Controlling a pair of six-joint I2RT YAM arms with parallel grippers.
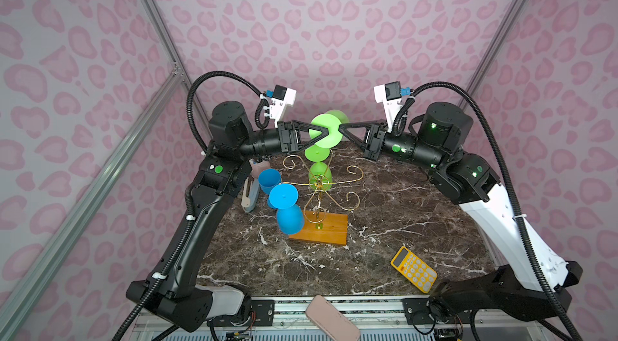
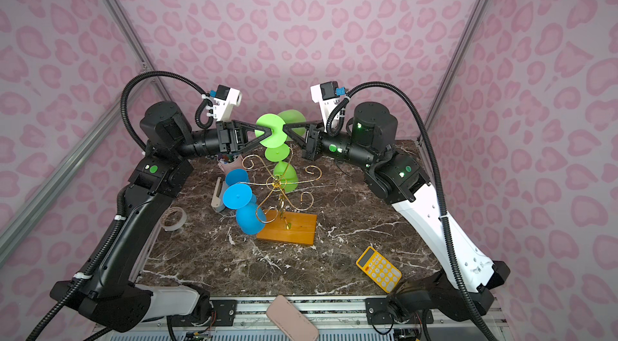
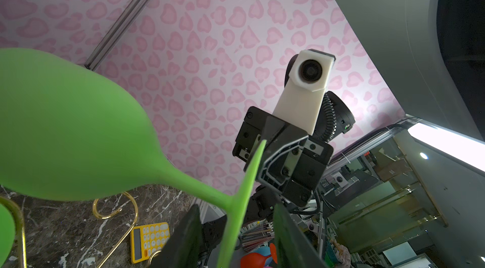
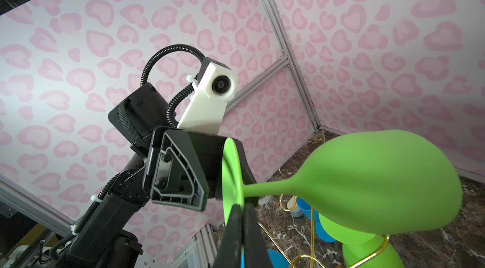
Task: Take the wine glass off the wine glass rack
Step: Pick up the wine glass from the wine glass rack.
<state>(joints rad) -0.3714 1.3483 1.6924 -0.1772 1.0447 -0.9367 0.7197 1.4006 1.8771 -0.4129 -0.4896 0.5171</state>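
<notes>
Aloft, level, opposed: right gripper (image 1: 341,128) tight on wine glass (image 1: 321,119), left gripper (image 1: 328,130) agape

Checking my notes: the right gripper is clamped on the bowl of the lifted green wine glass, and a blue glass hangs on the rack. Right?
Not the bowl: the right wrist view shows the right gripper clamped on the flat foot of the lifted green wine glass. A blue glass does hang on the rack.

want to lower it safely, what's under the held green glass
Under the held green glass: a second green glass hanging upside down on the wine glass rack, over the marble table. Tabletop directly beneath is covered.
</notes>
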